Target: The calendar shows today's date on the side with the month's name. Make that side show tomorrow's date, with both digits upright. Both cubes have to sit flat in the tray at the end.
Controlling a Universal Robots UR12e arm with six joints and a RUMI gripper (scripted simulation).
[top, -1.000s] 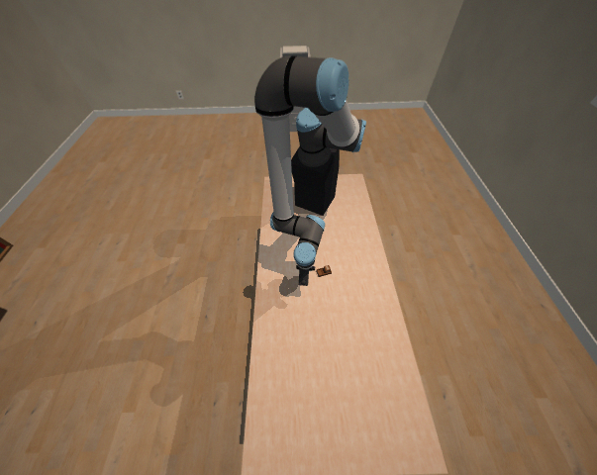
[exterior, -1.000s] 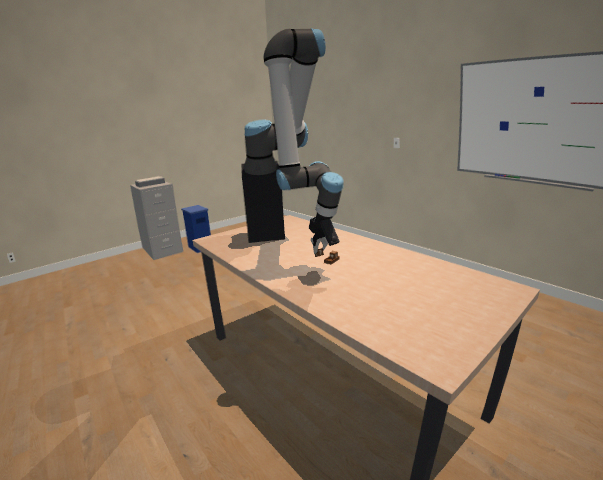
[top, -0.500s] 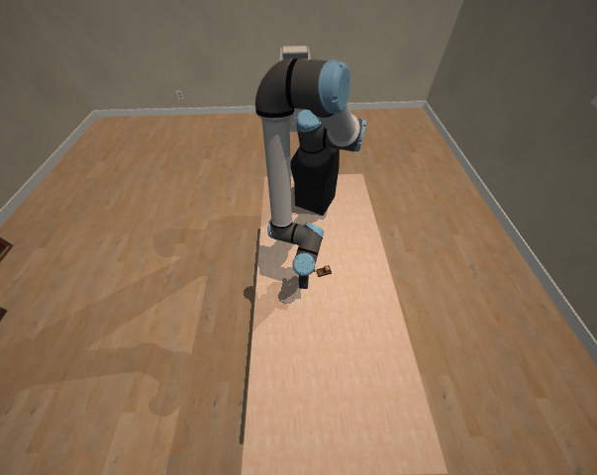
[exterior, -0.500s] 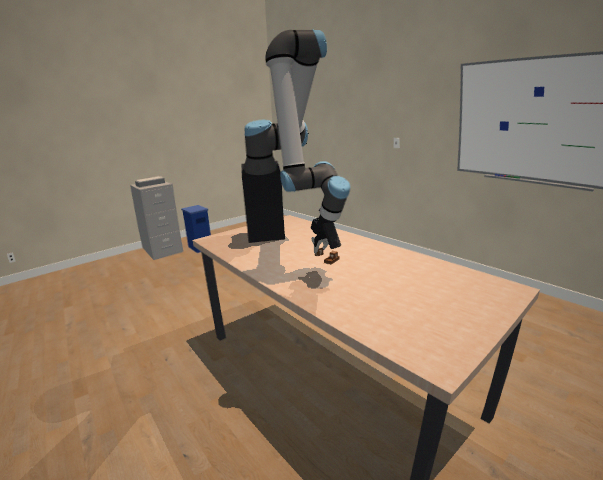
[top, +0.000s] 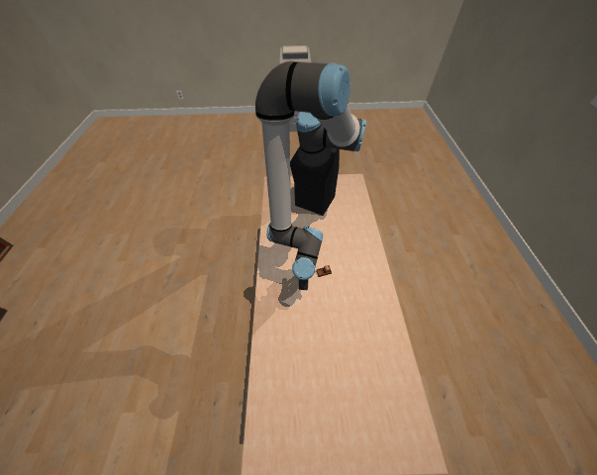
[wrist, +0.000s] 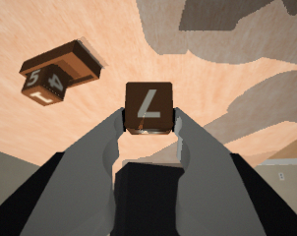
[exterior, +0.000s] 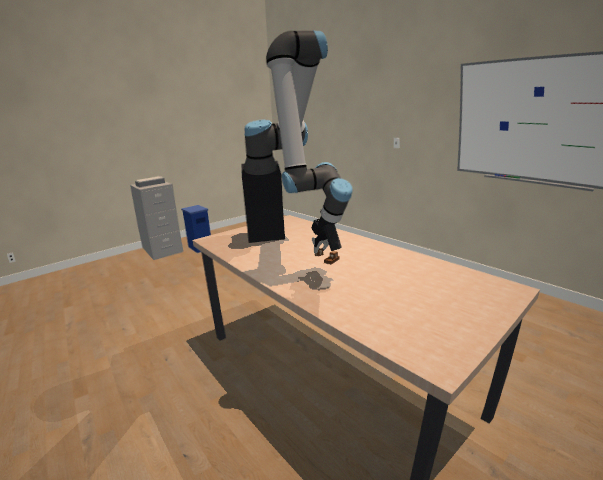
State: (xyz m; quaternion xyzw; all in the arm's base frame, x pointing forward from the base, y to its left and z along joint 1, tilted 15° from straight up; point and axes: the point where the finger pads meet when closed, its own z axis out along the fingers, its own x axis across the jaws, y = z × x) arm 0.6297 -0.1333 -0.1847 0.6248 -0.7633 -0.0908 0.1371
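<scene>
My gripper (wrist: 149, 109) (exterior: 319, 251) is shut on a dark brown cube (wrist: 148, 100) and holds it above the table, beside the tray. The held cube's face towards the wrist camera shows a 7, upside down in that view. The brown tray (wrist: 89, 60) (exterior: 328, 260) (top: 320, 272) stands on the table, to the left in the wrist view. The other cube (wrist: 44, 88) (top: 327, 267) sits at one end of the tray; its visible faces show 5, 4 and 1. The rest of the tray has no cube in it. The month's name cannot be made out.
The table (top: 339, 357) (exterior: 420, 310) carries the tray, and the arm's black pedestal (top: 314, 184) (exterior: 263, 206) stands at its far end. The arm's shadow falls on the table beside the gripper. A filing cabinet (exterior: 159, 219) and a blue bin (exterior: 196, 227) stand beyond the table.
</scene>
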